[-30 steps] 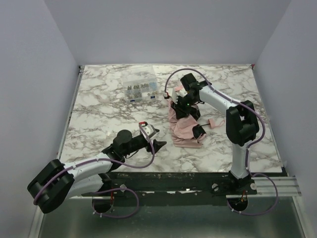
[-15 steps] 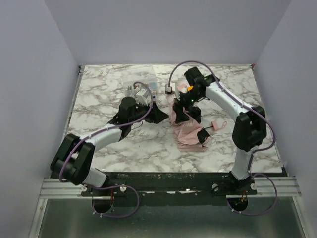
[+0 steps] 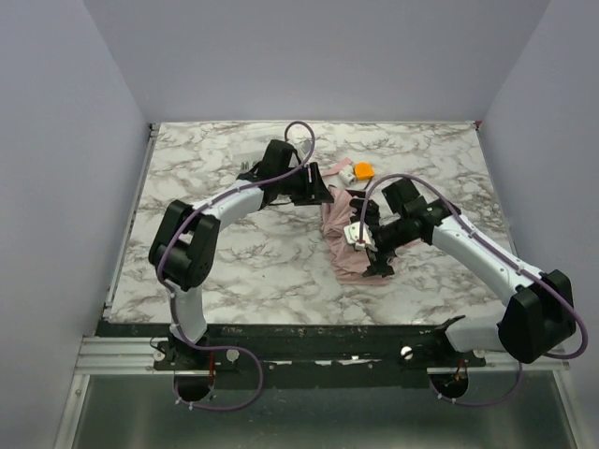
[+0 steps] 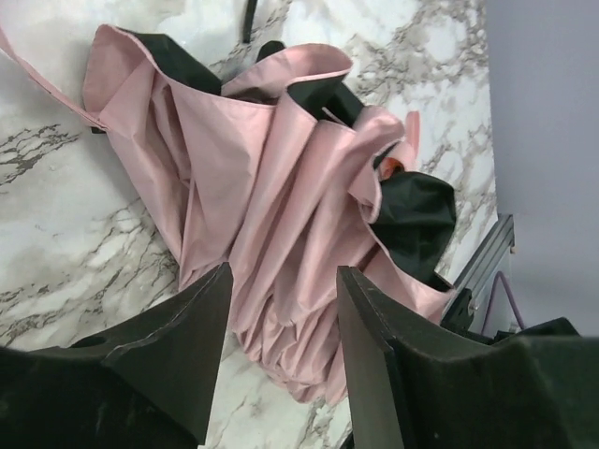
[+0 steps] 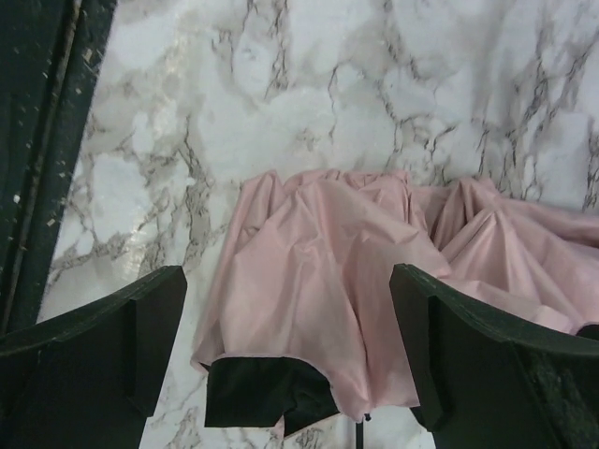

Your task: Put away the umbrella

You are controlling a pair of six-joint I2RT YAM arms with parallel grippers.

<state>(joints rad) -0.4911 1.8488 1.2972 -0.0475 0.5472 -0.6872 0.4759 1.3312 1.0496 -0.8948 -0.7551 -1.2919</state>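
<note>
- Your white-and-grey marble table [image 3: 215, 253] carries a small orange-and-white gadget [image 3: 357, 170] at the far side. It sits just beyond the umbrella and near the left arm's fingers.
- The pale pink fabric umbrella [image 3: 339, 257], black on its inner side, lies crumpled and half-collapsed near the table's middle, between the two arms.
- Your left gripper [image 3: 318, 187] sits at the umbrella's far-left edge with its jaws moderately apart and nothing held. Pink folds lie just ahead of them.
- Your right gripper [image 3: 376, 245] hangs over the umbrella's near-right part, jaws spread wide and clasping nothing. You cannot tell whether they touch the fabric.
</note>
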